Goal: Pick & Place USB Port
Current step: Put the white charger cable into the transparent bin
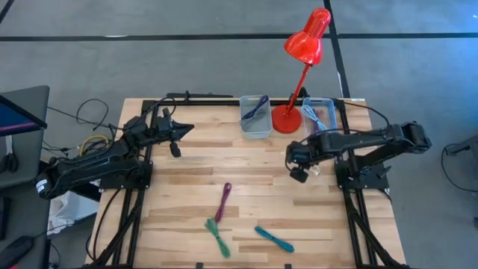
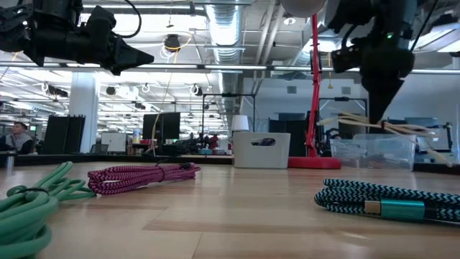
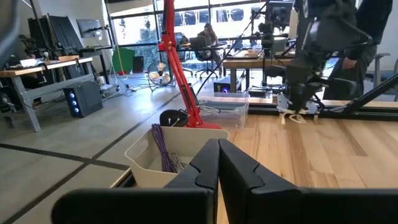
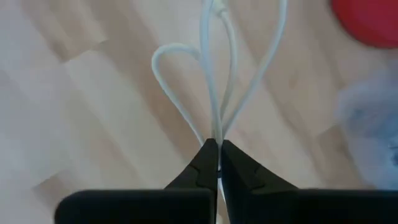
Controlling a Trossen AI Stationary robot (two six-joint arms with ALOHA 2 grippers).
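A: The right gripper point(image 4: 217, 144) hangs above the far right of the tabletop point(image 1: 246, 187), fingers pinched tight on a looped white cable point(image 4: 211, 74), just short of the clear bin point(image 1: 320, 113).

B: Risk there?

A: The hold is on a few thin strands only. A sharp swing could probably let the loops slide free, or a trailing loop could catch the clear bin's rim instead of falling inside.

B: And the red lamp point(image 1: 302, 67)?

A: Its base sits between the clear bin and the grey bin point(image 1: 255, 116), just beside both. A low pass across would likely clip the stem.

B: Open room?

A: Plenty toward the middle. The magenta cable point(image 1: 223, 202), green cable point(image 1: 217, 236) and teal cable point(image 1: 273, 239) lie near the front edge.

B: The other arm?

A: The left gripper point(image 1: 181, 129) waits over the far left, fingers closed on nothing.
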